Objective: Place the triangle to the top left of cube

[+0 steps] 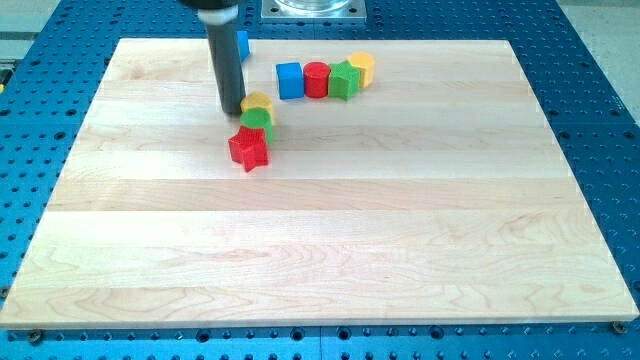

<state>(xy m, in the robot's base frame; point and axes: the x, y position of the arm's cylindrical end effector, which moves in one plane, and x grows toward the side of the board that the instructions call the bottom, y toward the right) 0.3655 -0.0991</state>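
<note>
The blue triangle (243,44) lies near the board's top edge, partly hidden behind my rod. The blue cube (289,80) sits to its lower right, at the left end of a row of blocks. My tip (233,111) rests on the board below the triangle and left of the cube. It is right beside the left side of a small yellow block (257,102). I cannot tell whether it touches that block.
Right of the cube stand a red cylinder (316,79), a green star (343,80) and a yellow block (362,68). Below the small yellow block sit a green block (258,122) and a red star (248,148). The wooden board (320,250) lies on a blue perforated table.
</note>
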